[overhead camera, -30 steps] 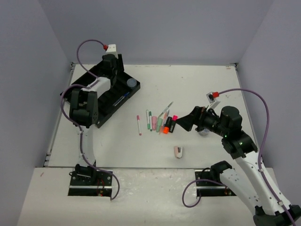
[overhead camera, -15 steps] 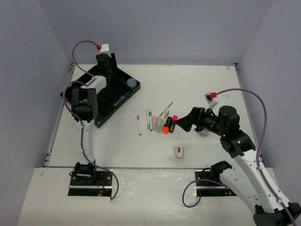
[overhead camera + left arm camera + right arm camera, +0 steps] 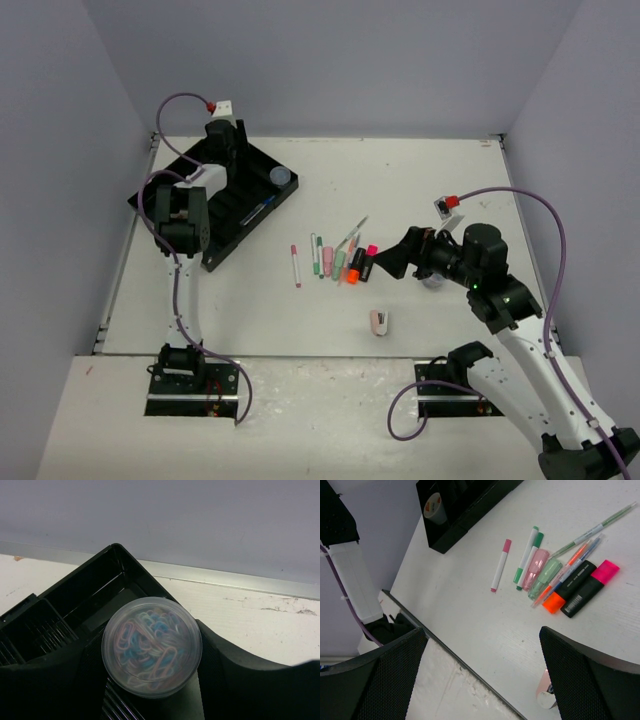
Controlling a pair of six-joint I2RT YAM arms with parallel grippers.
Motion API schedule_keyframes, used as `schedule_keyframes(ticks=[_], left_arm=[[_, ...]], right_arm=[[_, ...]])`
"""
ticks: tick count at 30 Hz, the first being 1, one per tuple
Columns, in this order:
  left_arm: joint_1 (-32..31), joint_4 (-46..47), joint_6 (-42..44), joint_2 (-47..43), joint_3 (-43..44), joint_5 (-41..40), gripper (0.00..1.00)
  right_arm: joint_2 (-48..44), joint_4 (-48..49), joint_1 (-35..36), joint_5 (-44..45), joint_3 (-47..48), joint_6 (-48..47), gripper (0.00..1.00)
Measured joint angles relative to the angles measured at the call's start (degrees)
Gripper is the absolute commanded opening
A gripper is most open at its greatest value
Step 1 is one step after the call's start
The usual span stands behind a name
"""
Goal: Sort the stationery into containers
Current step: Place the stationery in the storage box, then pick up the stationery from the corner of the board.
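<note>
My left gripper is shut on a small round clear jar of coloured paper clips and holds it over the far corner of the black divided tray, whose walls show in the left wrist view. My right gripper is open and empty, hovering just right of a row of pens and markers. In the right wrist view I see a pink pen, green pens, an orange highlighter and a pink-capped one. The pink-white stapler-like piece lies nearer the front.
A second round jar and a blue pen sit in the tray. Another jar is partly hidden under my right wrist. Grey walls close in the table on three sides.
</note>
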Motion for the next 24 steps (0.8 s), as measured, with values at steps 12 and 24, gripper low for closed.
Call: schedule_keyframes(ticks=[12,24], left_arm=[[0.14,-0.28,-1.1,-1.29,-0.2,1.97,1.0],[-0.16,-3.41,-2.7,-6.07,0.59,2.82,1.0]], right_arm=[[-0.01,-0.01,0.0,0.3,0.0,-0.21,0.99],[1.43,0.0,0.0,2.11,-0.1,-0.75,0.99]])
